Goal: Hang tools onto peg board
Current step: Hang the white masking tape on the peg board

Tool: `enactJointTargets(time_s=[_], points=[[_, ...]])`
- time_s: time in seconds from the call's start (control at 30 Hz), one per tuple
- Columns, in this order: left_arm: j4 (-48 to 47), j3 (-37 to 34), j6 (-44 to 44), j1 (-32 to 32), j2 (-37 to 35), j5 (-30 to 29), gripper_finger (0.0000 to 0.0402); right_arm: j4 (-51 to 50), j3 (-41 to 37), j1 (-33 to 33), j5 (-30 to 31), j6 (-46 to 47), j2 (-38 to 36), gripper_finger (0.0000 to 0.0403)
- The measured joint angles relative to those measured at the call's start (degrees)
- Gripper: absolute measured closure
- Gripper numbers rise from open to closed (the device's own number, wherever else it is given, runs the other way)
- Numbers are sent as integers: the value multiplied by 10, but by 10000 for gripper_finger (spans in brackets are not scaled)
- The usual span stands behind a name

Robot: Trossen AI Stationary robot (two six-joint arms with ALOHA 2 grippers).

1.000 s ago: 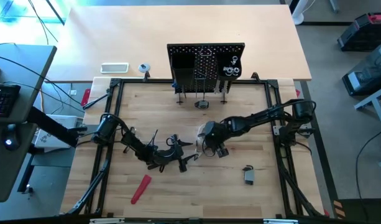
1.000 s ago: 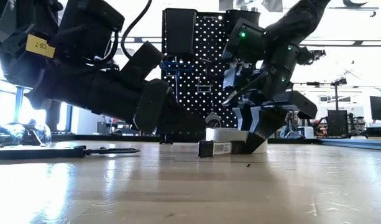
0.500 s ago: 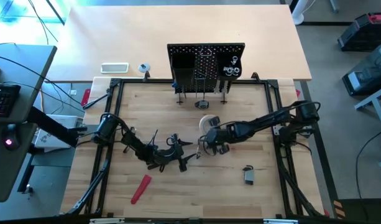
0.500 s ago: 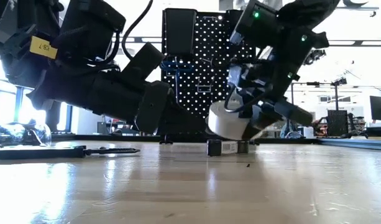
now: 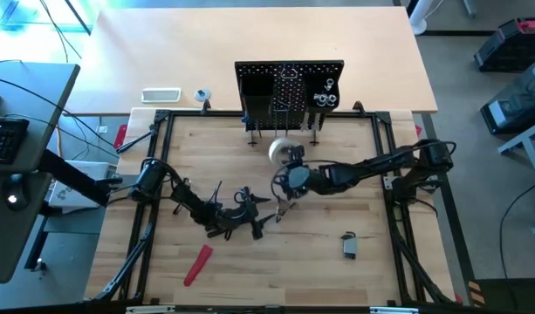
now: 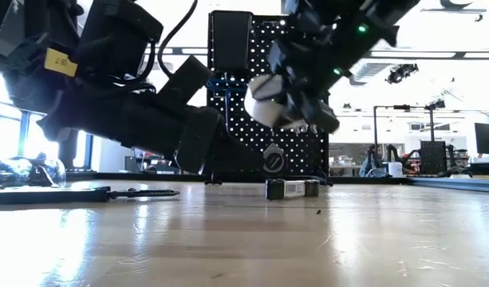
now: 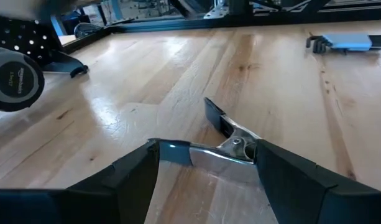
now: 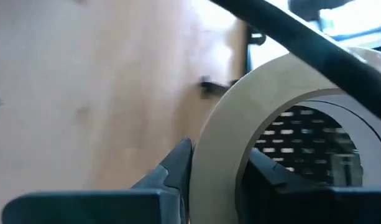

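The white tape roll [image 5: 281, 150] is up off the desk [image 5: 337, 279], pinched through its wall by the right end effector [image 5: 287, 158], just in front of the peg board [image 5: 289, 85]. The left end effector [image 5: 250, 220] sits low, fingers spread wide around a metal clamp [image 7: 230, 138].

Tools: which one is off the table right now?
The white tape roll, pinched by its wall in the right gripper and lifted near the peg board. The red-handled tool lies on the table.
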Motion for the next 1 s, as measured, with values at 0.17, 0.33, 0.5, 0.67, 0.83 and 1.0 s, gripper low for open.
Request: enactJointTargets(time_s=[0.17,0.33,0.5,0.67,0.83,1.0], points=[[0,0,20,0,0,-2,147,44,19,-21,26,-39,0,323],[-7,0,39,3,0,-6,147,61,22,-32,42,-41,17,324],[-28,0,39,14,0,-6,147,114,22,-28,104,-74,67,324],[-34,0,39,16,0,-4,147,152,21,-23,139,-101,85,324],[-34,0,39,16,0,-2,147,167,21,-32,156,-91,85,324],[-34,0,41,16,0,-2,147,165,21,-47,147,-72,85,324]])
